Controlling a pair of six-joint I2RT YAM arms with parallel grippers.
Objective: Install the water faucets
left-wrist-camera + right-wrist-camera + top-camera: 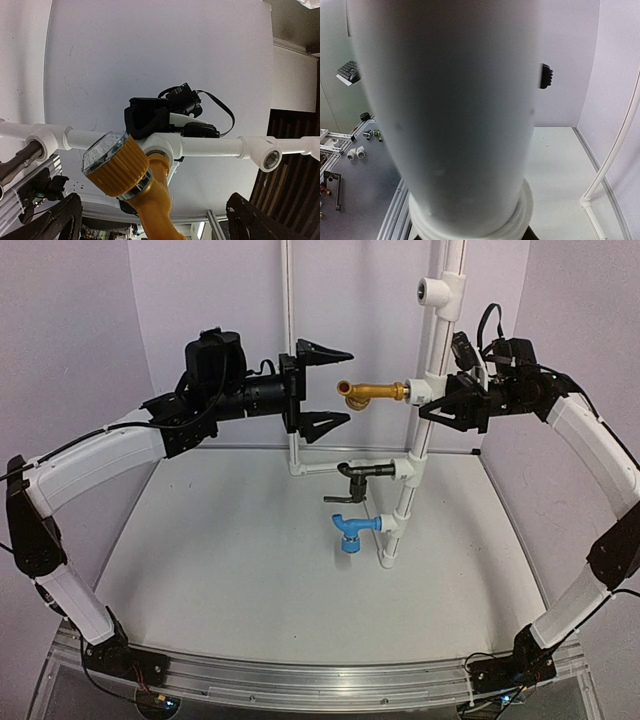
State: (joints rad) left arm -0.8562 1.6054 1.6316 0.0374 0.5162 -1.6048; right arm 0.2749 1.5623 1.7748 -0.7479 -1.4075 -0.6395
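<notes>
A white pipe stand (412, 475) rises at the table's middle right. The brass-gold faucet (372, 393) sticks out leftward from its upper tee, the black faucet (365, 472) from the tee below, and the blue faucet (352, 530) from the lowest one. My left gripper (330, 387) is open, its fingers above and below the gold spout's tip without touching it. In the left wrist view the gold faucet (145, 190) sits between the spread fingers (252, 220). My right gripper (438, 408) is shut on the white pipe (450, 110) just right of the gold faucet's tee; the pipe hides its fingers in the right wrist view.
An empty tee (440, 288) tops the stand. A thin white pipe (290, 360) rises at the back and runs along the table to the stand. White walls enclose the table on three sides. Loose white fittings (356, 153) lie outside the table.
</notes>
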